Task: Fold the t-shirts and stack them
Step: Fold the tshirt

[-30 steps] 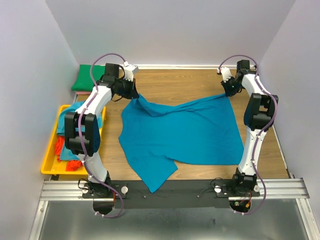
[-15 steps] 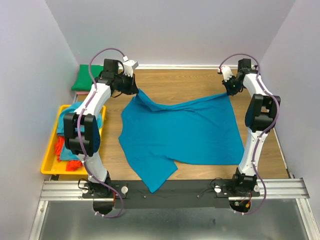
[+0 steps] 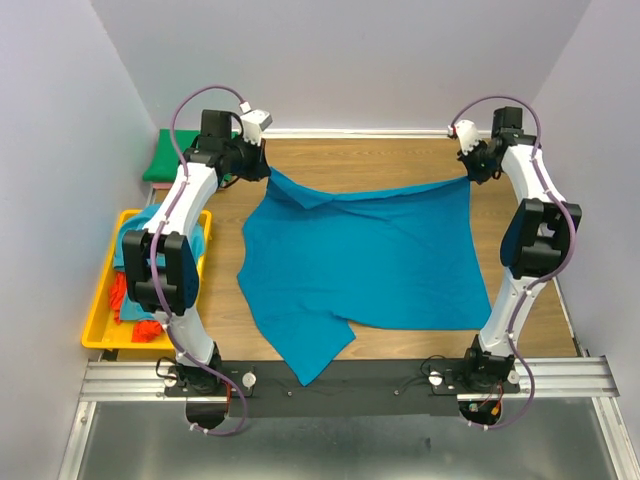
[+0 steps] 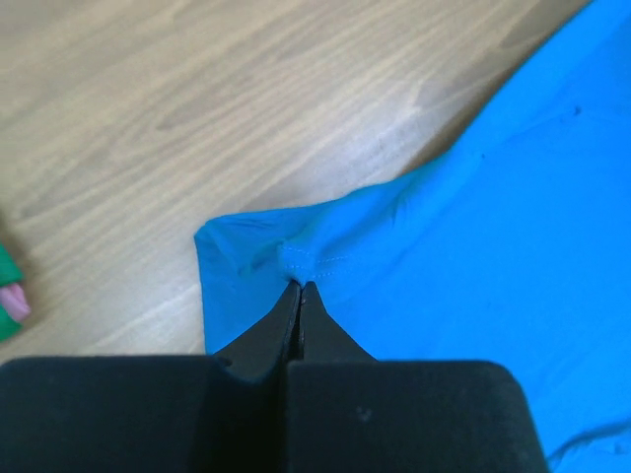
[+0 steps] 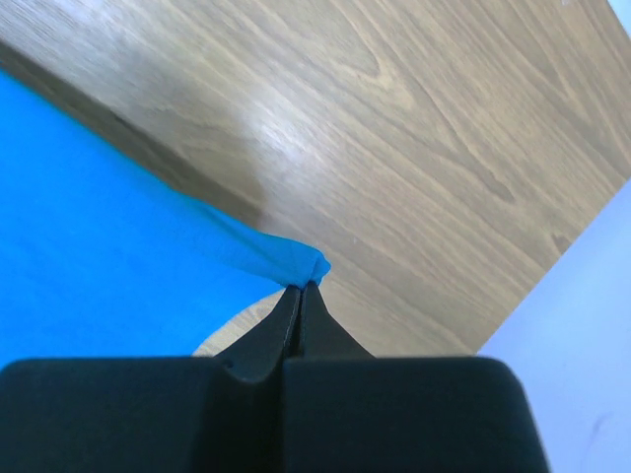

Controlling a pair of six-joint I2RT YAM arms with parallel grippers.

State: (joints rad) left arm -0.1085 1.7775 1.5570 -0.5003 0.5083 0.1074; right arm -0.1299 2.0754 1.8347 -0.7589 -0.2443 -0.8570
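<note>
A teal-blue t-shirt lies spread over the wooden table, its far edge lifted and pulled taut between both arms. My left gripper is shut on the far left corner of that shirt; the left wrist view shows the hem pinched at the fingertips. My right gripper is shut on the far right corner, a bunched tip of cloth at its fingertips. A green t-shirt lies folded at the back left. Teal and orange-red t-shirts sit crumpled in the yellow tray.
The yellow tray stands on the left side of the table beside the left arm. Walls close in the table at the back and both sides. A sleeve of the teal shirt hangs toward the near edge by the black rail.
Both grippers have moved toward the back wall and apart, lifting the shirt's far edge and stretching it straighter. The right gripper closed on its corner.
</note>
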